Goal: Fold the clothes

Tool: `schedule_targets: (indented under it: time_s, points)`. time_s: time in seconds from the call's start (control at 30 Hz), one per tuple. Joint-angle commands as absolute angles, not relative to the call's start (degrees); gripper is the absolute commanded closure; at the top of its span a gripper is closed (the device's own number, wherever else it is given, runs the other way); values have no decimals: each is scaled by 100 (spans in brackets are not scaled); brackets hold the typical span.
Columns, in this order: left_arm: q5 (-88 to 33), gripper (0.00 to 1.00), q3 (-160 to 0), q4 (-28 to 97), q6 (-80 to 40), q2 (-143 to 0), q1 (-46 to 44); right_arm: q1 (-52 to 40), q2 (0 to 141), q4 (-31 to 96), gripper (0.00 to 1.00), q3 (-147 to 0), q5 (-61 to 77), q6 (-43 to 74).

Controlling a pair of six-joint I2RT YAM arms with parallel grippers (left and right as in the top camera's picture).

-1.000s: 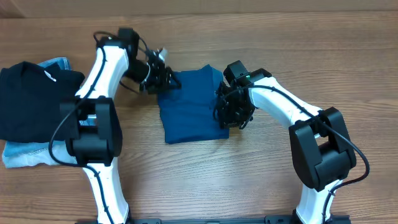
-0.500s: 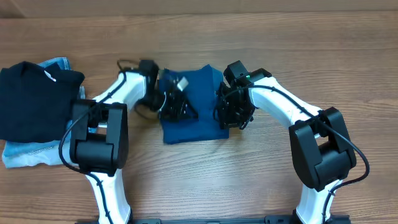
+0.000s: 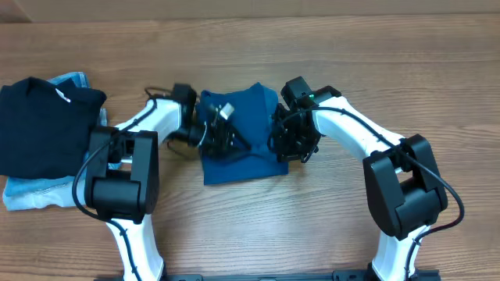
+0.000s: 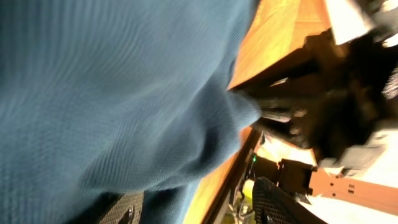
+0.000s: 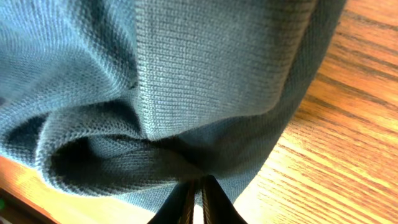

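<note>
Teal-blue clothes (image 3: 251, 117) are being held bunched at the middle of the surface (image 3: 312, 226), slightly toward 12 o'clock. Their 3 o'clock edge is being pinched by the right jaws, pressed together on the fabric. The left jaws, at 9 o'clock, are part open over the cloth.

Matt knit-cloth clothes (image 5: 186, 74), smooth wooden table (image 5: 348, 137)

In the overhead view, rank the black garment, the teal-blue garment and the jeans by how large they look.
1. black garment
2. teal-blue garment, somewhat smaller
3. jeans: only their edges show from under the black garment, so their real size is unsure.
</note>
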State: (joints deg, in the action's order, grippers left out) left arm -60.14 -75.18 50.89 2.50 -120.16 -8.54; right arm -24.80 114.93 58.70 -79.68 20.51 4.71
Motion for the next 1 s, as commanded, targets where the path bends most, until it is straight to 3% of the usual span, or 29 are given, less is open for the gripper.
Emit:
schedule_targets:
  time_s: [0.0,0.23,0.37,0.53,0.7,0.97]
  points:
    - [-5192,40,-8571,5374,458,-11821,-860,-2499,11535,5900,91,-7972,1999,449]
    - [-2585,37,-9883,5529,620,-10934,-819,-2502,10781,6650,91,-8871,1555,454]
    - [-1728,34,-9850,4781,602,-11172,-819,-2508,10617,6580,91,-8873,2602,456]
    - [-1610,29,-9850,3918,412,-12145,-816,-2670,10645,5929,91,-8396,3164,840]
    - [-1612,29,-9850,3756,379,-13004,-836,-2864,10648,5135,87,-7776,3162,1269]
    - [-1413,27,-9850,5100,381,-13190,-827,-2864,10833,3634,80,-6563,2711,2211]
